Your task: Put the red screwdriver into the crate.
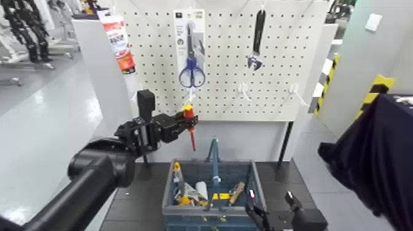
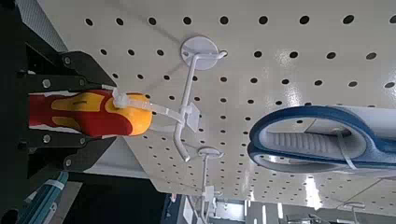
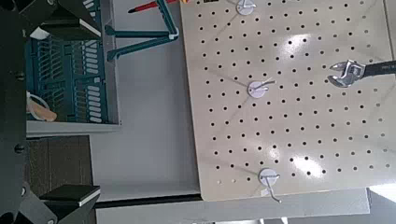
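Red screwdriver (image 1: 190,125) upright, tip down, yellow-banded, clenched in left gripper (image 1: 186,120), slotted plastic crate (image 1: 169,195) below, perforated board (image 1: 221,92) behind, right gripper (image 1: 270,207) spread apart beside crate

Readable text: none | tube label (image 1: 118,46): marks too small | scissors card (image 1: 190,40): print too small

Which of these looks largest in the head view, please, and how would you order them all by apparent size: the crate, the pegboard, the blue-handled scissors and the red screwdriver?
1. Pegboard
2. Crate
3. Blue-handled scissors
4. Red screwdriver
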`<state>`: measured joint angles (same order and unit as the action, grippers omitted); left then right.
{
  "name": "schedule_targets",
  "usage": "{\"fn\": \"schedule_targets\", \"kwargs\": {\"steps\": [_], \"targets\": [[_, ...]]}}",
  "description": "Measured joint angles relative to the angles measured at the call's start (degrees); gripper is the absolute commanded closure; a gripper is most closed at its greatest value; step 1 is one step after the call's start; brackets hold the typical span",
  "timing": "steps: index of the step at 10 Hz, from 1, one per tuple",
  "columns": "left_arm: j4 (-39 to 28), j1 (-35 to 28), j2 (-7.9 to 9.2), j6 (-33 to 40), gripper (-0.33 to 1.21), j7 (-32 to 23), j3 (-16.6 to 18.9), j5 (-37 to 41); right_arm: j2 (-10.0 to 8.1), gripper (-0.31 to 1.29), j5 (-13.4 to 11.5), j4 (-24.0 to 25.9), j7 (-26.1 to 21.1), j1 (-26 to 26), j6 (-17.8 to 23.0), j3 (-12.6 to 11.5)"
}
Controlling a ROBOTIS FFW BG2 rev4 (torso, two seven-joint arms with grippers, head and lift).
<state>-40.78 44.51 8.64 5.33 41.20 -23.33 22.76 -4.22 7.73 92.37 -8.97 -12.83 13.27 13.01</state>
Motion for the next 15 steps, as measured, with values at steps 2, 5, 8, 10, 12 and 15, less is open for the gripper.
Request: {"fn": "schedule_targets", "kwargs": {"steps": [2, 5, 8, 10, 12, 15], "targets": [[-0.3, -0.5, 0.05, 0.2, 1.18, 0.3, 0.4, -0.2, 0.00, 0.14, 0.0, 0.0, 0.0, -0.1, 0.0, 0.0], [-3.9, -2.6, 0.48, -0.7, 1.18, 0.4, 1.3, -0.8, 0.00, 0.14, 0.0, -0.1, -0.1, -0.2, 0.0, -0.2], [-12.9, -6.7, 1.52, -3.7, 1.18, -0.3, 3.7, -1.5, 0.00, 0.14, 0.0, -0.1, -0.1, -0.3, -0.3, -0.3], [-18.9, -9.3, 2.10, -6.1, 1.18, -0.6, 5.6, -1.9, 0.00, 0.14, 0.0, -0.1, 0.0, -0.3, -0.5, -0.3], [-22.3, -11.0, 2.42, -7.4, 1.18, -0.6, 6.4, -1.6, 0.00, 0.14, 0.0, -0.1, 0.0, -0.3, -0.6, -0.2], [-30.5, -13.9, 3.18, -10.6, 1.18, -0.7, 7.1, -1.0, 0.00, 0.14, 0.0, -0.1, -0.1, -0.3, -0.7, -0.3]]}}
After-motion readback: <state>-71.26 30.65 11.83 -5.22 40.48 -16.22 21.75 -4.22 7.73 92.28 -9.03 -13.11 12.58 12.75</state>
